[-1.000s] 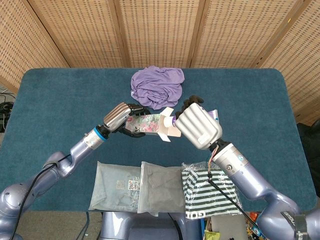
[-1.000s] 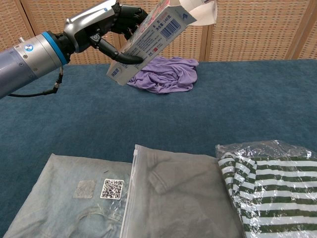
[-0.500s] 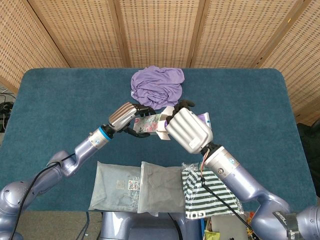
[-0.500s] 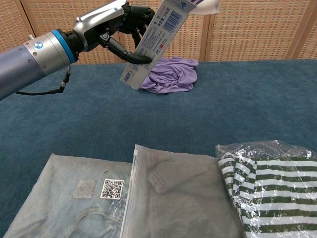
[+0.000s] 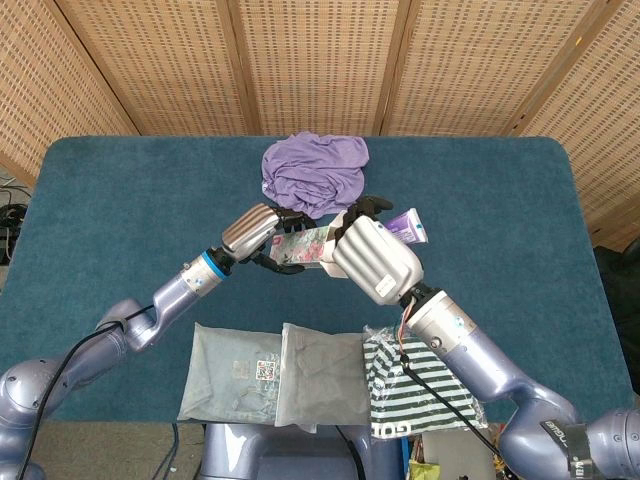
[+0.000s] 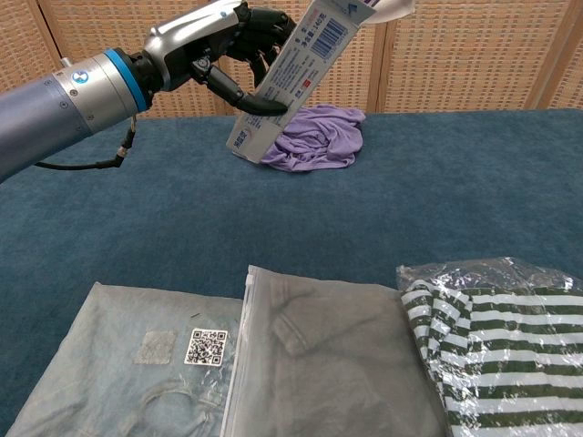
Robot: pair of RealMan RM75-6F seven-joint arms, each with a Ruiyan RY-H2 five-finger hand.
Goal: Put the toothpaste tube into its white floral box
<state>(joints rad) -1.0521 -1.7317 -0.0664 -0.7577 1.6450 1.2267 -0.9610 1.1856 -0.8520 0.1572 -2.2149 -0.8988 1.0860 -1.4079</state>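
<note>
1. Since a second ago the left hand (image 5: 252, 229) has carried the white floral box (image 6: 290, 73) further toward the middle and tilted it steeper, and the right hand (image 5: 374, 260) has closed in on its open end.
2. Left hand's fingers wrap the box, which is held up off the desk (image 5: 100, 210), open flaps toward the right hand.
3. Right hand holds the toothpaste tube (image 5: 408, 225); its purple tail sticks out beyond the hand, and the cap end is hidden behind the hand, so I cannot tell how far it sits in the box.
4. A purple cloth (image 5: 314, 174) lies bunched behind the box.
5. Three clear bags at the desk's near edge each hold folded clothing: a grey bag (image 6: 137, 360), a middle bag (image 6: 332, 355), and a striped-shirt bag (image 6: 501, 337).
</note>
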